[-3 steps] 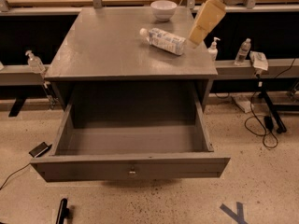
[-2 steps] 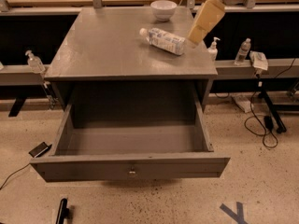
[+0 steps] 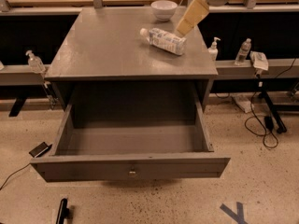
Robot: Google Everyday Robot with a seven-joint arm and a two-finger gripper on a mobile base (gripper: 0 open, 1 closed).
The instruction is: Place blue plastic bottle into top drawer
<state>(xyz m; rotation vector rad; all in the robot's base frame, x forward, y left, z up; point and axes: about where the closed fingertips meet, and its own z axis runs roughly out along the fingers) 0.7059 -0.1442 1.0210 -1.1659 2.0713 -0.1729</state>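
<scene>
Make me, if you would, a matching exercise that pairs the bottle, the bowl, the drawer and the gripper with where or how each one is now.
Things:
1. blue plastic bottle
2. bowl
3. top drawer
4. gripper

Places or states:
A. pulled open below the cabinet top
B. upright near the back edge of the cabinet top
C. at the bottle's end away from its cap, over the cabinet top
D. lying on its side on the cabinet top

Pairs: 1-D, 2-B, 3-A, 4-C.
</scene>
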